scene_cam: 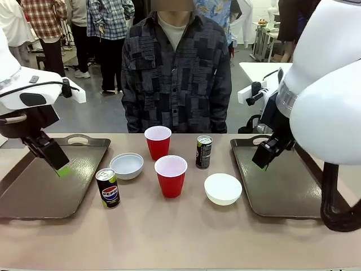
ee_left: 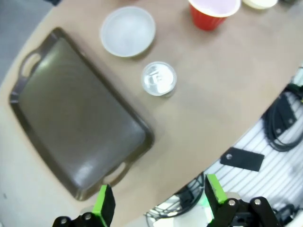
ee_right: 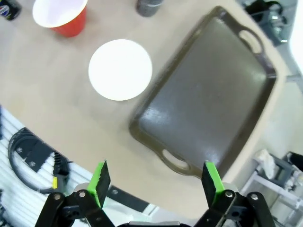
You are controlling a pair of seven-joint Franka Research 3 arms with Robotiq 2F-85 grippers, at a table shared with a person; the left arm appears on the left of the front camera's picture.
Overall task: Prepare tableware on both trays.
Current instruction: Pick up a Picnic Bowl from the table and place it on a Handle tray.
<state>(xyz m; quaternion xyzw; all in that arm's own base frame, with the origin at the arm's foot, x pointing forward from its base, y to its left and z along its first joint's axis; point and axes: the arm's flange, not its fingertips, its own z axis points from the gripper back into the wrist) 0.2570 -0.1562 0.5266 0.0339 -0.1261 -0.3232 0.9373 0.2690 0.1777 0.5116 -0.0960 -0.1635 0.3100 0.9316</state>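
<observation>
While the left gripper (scene_cam: 61,168) hangs above the left tray (scene_cam: 28,197), jaws apart and holding nothing, we see the right gripper (scene_cam: 261,162) likewise spread wide and empty, seemingly above the inner rim of the right tray (scene_cam: 282,192). All the tableware stands on the table (scene_cam: 180,237) between the two trays. The Pepsi can (scene_cam: 108,188) is just beside the left bowl (scene_cam: 127,165). The near cup (scene_cam: 171,175) sits in front of the far cup (scene_cam: 158,142). The second can (scene_cam: 203,151) stands behind the right bowl (scene_cam: 223,188). A person (scene_cam: 176,73) stands across the table from us.
</observation>
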